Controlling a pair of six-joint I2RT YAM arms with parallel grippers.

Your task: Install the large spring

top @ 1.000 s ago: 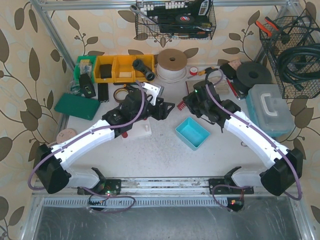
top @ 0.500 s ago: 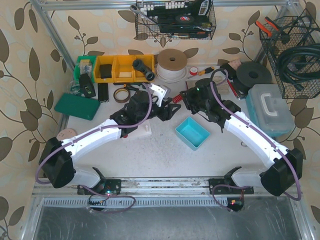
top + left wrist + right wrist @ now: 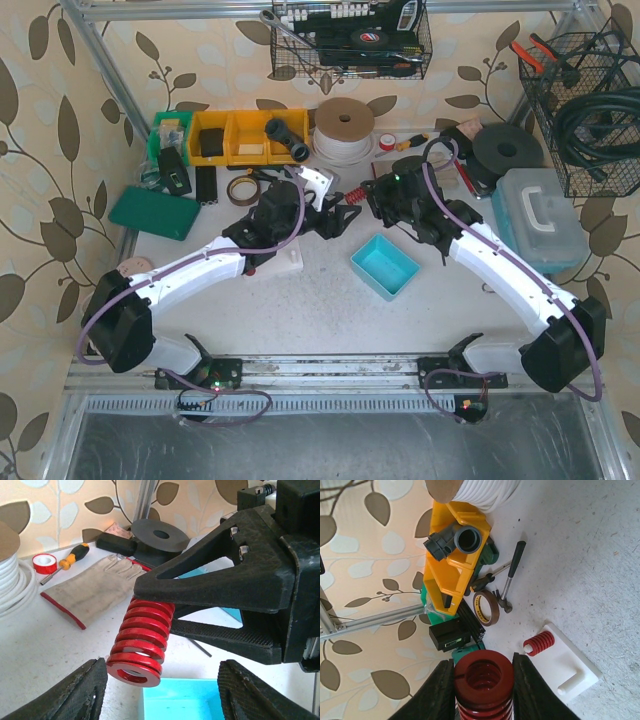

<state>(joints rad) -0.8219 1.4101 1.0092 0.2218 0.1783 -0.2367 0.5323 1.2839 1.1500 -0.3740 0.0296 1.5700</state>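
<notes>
Spring first: the large spring [image 3: 141, 640] is clamped in the right gripper [image 3: 483, 667], its free end poking toward the gap of the left gripper [image 3: 162, 695], whose fingers stand apart (holding nothing). The left arm [image 3: 190, 268] and right arm [image 3: 500, 260] stretch inward, meeting above the tabletop [image 3: 320, 300]. Against a second ago, the left arm has swung nearer the right.

White shells cover the left arm [image 3: 190, 272] and right arm [image 3: 500, 262], with black joints and bulky black shoulders at 7 and 5 o'clock. A purple cable [image 3: 84, 335] runs along each. The right end effector [image 3: 482, 661] is matte black and angular, with two silver screws [image 3: 235, 530] on one finger.
</notes>
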